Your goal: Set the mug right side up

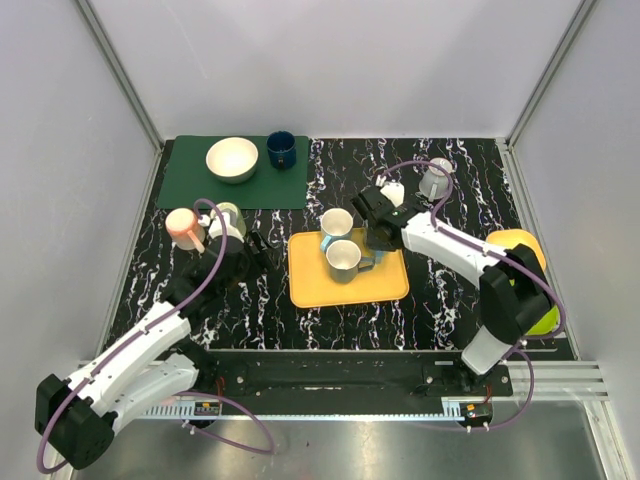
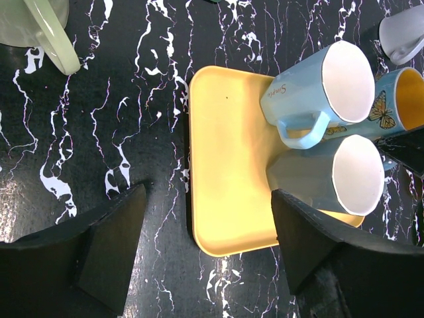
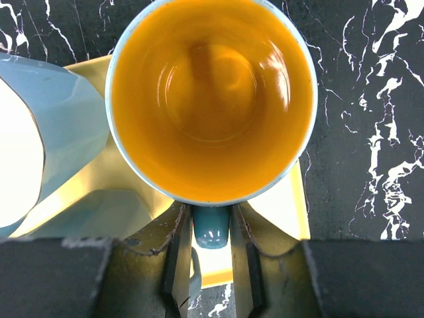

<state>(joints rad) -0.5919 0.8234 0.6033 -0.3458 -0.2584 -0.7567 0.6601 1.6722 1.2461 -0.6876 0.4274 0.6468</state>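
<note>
- My right pincer (image 3: 209,255) is closed narrowly on the teal handle (image 3: 211,228) of the round ceramic mug, blue outside and orange inside (image 3: 212,99).
- The mug's open mouth faces straight into my wrist camera. From the left wrist view, a butterfly shows on its side.
- It sits over the right edge of the flat yellow plastic tray (image 3: 281,205). I cannot tell whether its base touches the tray.
- Just beside it, on the tray, are two pale blue faceted mugs with white insides (image 2: 301,99), both mouth up.
- Around the tray lies the black white-veined marble tabletop (image 3: 371,99).
- My left pincer (image 2: 209,262) is spread wide and holds nothing. It hangs over the tabletop, to the left of the tray.
- Farther off on the tabletop are a pale green mug (image 2: 40,26) and a grey mug (image 2: 404,33).
</note>
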